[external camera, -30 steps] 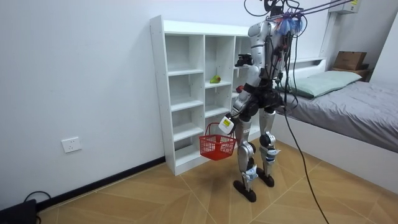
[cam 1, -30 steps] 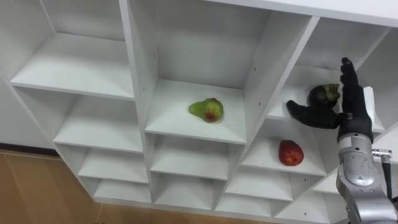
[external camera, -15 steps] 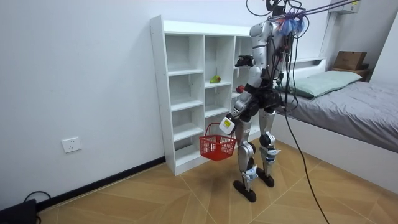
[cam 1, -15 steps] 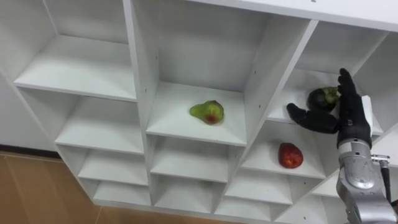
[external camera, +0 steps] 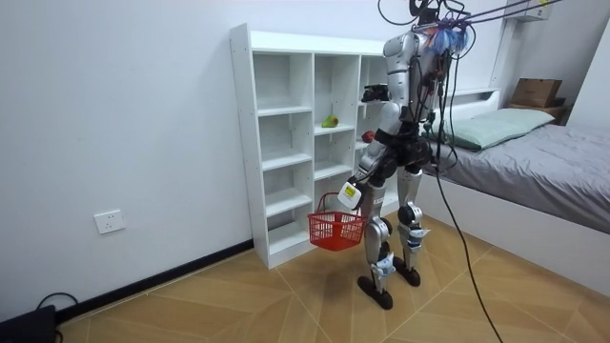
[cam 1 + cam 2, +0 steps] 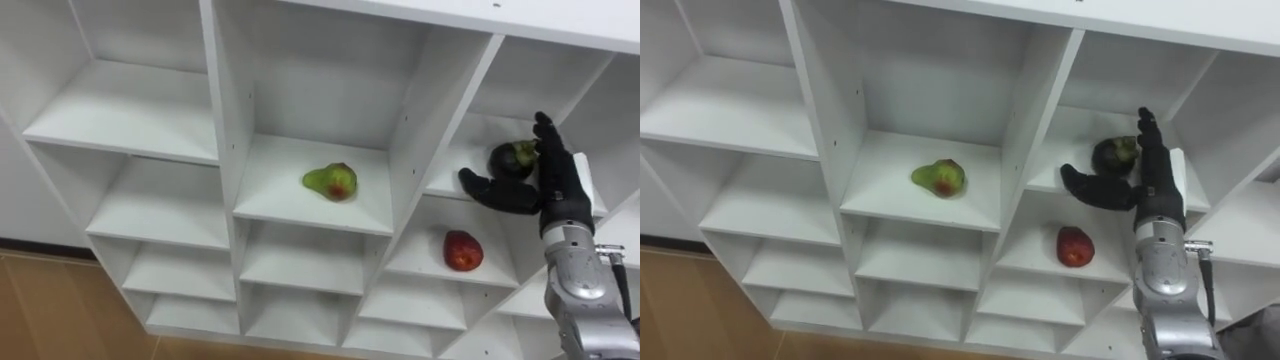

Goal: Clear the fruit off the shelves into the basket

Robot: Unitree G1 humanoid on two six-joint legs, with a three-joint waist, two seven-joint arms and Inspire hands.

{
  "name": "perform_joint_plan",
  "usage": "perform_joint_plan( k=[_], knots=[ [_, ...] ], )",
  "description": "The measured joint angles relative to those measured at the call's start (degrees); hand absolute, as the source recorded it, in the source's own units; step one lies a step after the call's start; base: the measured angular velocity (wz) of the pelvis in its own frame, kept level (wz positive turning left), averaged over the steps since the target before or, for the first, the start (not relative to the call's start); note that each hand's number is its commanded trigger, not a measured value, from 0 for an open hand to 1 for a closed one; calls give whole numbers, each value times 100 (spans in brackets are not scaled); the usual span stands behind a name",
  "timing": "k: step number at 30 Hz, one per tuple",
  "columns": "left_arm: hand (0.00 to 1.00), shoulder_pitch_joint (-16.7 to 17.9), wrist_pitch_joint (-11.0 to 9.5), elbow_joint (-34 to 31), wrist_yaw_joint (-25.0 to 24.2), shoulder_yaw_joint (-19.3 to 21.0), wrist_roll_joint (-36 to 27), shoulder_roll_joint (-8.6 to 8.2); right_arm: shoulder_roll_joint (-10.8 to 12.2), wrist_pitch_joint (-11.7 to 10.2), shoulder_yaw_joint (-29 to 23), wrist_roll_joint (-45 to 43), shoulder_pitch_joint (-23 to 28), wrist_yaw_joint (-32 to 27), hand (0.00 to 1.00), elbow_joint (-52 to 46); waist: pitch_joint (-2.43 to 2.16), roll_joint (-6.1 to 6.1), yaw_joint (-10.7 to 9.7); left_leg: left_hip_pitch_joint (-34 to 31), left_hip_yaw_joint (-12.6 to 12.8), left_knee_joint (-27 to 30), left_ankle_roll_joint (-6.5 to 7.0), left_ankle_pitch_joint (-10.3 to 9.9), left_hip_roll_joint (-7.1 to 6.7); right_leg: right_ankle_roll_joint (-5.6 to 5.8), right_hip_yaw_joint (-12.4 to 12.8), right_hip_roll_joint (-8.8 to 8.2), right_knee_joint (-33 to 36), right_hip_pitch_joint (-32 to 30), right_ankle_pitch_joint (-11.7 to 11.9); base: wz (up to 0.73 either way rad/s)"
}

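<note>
Found the pear point(image 6: 331, 181) lying on its side in the middle column of the white shelf point(image 6: 130, 110), near the centre of the frame. Read its long axis as running roughly left to right across the frame, with the narrow green end towards the left and the fatter end, blushed red, towards the right. Noted nothing else in that compartment with it.

Saw the dark fruit point(image 6: 512, 159) in the right column, upper right of the frame, at about the pear's level. Took it for round and near black, with a little paler green at its upper right; could make out no long axis. Saw the red fruit point(image 6: 462, 250) alone in the compartment directly below, roundish and glossy, a touch taller than wide.

Found the right hand point(image 6: 555, 195) raised into the dark fruit's compartment from the lower right of the frame. Saw its fingers point(image 6: 545, 150) straight and pressed together, pointing up the frame just right of the dark fruit, and the thumb spread wide to the left, below the fruit. Could not tell whether any of them touched it; saw nothing gripped.

In the room view, stood upright facing the shelf, with the bed point(image 5: 534, 152) at the room view's right. Held the left hand point(image 5: 349, 191) low by the hip, fingers hooked on the handle of the red basket point(image 5: 336, 231) hanging beneath. Could not tell what the basket held.
</note>
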Motion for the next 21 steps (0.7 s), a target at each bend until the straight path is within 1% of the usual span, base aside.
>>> perform_joint_plan(
  k=[1, 2, 3, 7, 9, 13, 19, 21],
  knots=[
    [100, -3, 10, -1, 10, -2, -1, 0, -37, -6, -2, 0, -4, 9, 100, 38, 0, -1, -6, 0, -4, 9, 0, 0, 0, 0, 0, 0, 0, 7, 0, 0],
    [100, -7, 32, -5, 63, -7, -1, -1, -132, -7, -9, 0, -10, 17, 100, 82, 1, -3, -9, 0, -41, 24, 0, -1, -2, 0, -3, 1, 1, 19, 0, 5],
    [100, -13, 45, -5, 114, -7, -2, -1, -196, -13, -42, 5, -16, 141, 100, 141, 2, -14, -10, 0, -56, 30, -1, -2, -1, 0, -11, 3, 1, 26, 0, 6],
    [100, -34, 89, -3, 250, -14, -3, -3, -244, -19, -162, 20, -68, 223, 100, 311, 3, -27, 1, -4, -84, 88, -9, -10, 2, 0, -67, 6, -1, 74, 0, 9],
    [100, -55, 162, 1, 328, -45, -5, -1, -338, -16, -173, 23, -213, 314, 100, 539, 4, -30, 10, -10, -87, 115, -9, -10, 2, -1, -68, 7, 1, 81, 0, 0],
    [100, -123, 255, 63, 373, -121, -4, -1, -345, -3, -247, 26, -326, 335, 100, 708, 4, -30, 25, -12, -86, 151, -13, -14, 2, -8, -57, 12, 5, 96, 5, 0],
    [100, -129, 401, 79, 458, -127, 0, -1, -354, 4, -345, 34, -329, 364, 100, 740, 4, -31, 27, -11, -82, 167, -15, -15, 6, -16, -56, 18, 7, 104, 10, 0],
    [100, -129, 415, 121, 471, -128, 0, -1, -370, 4, -356, 34, -331, 364, 100, 751, 4, -31, 24, -11, -83, 167, -21, -19, 11, -17, -60, 24, 5, 102, 10, 0]
  ],
)
